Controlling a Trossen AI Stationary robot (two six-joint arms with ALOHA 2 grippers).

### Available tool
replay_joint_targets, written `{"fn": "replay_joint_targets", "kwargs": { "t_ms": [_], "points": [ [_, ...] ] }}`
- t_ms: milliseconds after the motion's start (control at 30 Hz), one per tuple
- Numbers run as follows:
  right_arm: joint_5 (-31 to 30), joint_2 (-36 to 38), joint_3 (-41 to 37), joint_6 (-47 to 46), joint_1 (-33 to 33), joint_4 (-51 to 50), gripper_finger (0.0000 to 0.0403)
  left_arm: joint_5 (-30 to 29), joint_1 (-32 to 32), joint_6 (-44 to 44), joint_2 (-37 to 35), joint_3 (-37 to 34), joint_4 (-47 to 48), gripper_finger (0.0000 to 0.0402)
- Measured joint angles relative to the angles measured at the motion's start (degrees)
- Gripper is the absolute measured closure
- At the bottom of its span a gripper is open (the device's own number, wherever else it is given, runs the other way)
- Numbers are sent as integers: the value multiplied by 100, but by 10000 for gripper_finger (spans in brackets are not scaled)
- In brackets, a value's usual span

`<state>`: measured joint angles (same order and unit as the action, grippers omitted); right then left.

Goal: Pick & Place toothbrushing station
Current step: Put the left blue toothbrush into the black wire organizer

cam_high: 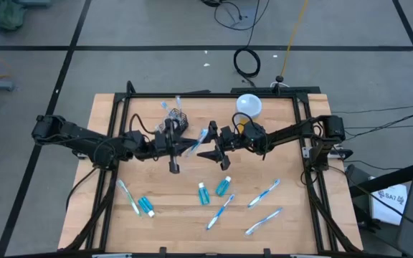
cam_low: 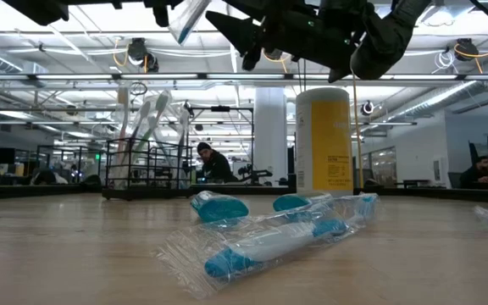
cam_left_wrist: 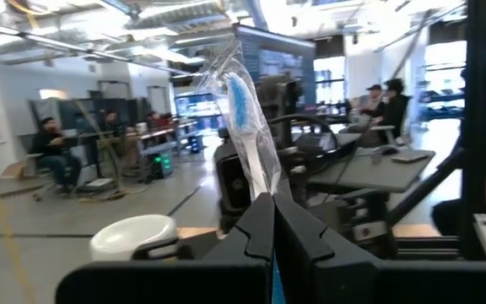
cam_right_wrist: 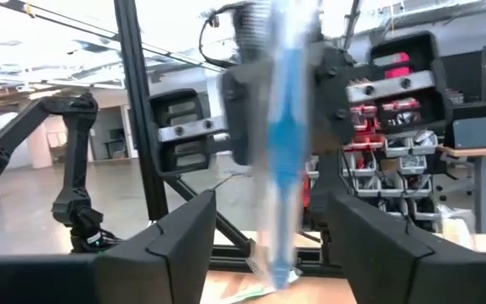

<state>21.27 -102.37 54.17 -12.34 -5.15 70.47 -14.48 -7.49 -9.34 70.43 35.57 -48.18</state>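
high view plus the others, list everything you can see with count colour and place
basket: one, black wire mesh, back of the table, toothbrushes standing in it
held toothbrush: one, blue and white, wrapped, in the air at table centre
loose toothbrushes: four, three blue and white and one green and white, lying across the table's front half
tubes: three, teal with white caps, front half
round object: one, white, back of the table
table: one, light wood, black frame around it
people: several, in the room behind
left gripper: shut on the held toothbrush
right gripper: open, fingers either side of the same brush
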Motion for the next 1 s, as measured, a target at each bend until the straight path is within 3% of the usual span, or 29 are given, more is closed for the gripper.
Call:
{"fn": "replay_joint_targets", "kwargs": {
  "t_ms": [167,400,633,1000],
  "points": [
    [-32,0,144,132,93,-75,180,-275,56,-431,0,0,-150,400],
    [-660,0,316,314,210,-405,187,-59,210,-302,91,4,-471,400],
    [-644,0,321,396,225,-435,190,-51,205,-477,474,4,-675,400],
    [-651,0,321,407,132,-660,281,-56,102,-881,447,4,-978,399]
  ]
}}
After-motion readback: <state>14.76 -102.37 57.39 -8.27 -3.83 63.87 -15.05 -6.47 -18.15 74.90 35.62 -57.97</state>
